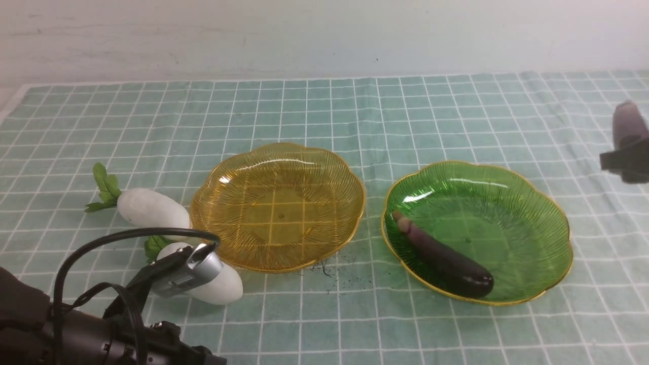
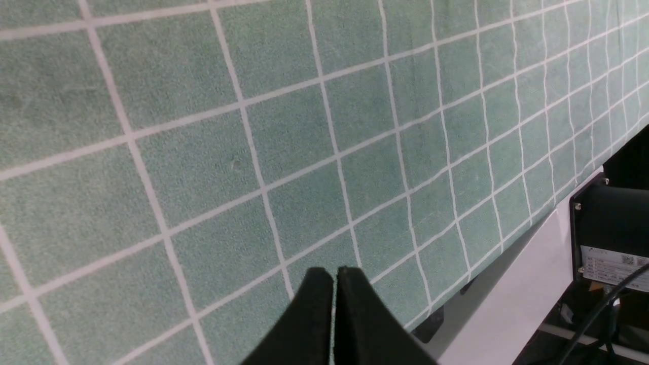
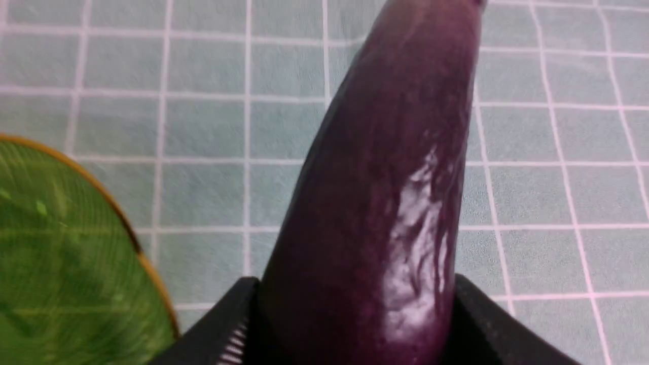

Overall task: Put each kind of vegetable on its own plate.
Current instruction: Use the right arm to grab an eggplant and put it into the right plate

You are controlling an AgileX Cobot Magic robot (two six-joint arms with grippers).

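Note:
Two white radishes lie left of the amber-yellow plate, which holds nothing: one by its left rim, the other nearer me, partly behind my left wrist camera. One dark-purple eggplant lies in the green plate. At the far right edge, my right gripper is shut on the second eggplant. In the right wrist view this eggplant fills the gap in the gripper, beside the green plate's rim. My left gripper is shut on nothing over bare cloth.
A green checked cloth covers the table up to a pale wall. Dark crumbs lie between the plates near the front. The left wrist view shows the cloth's edge, the white table edge and a black box.

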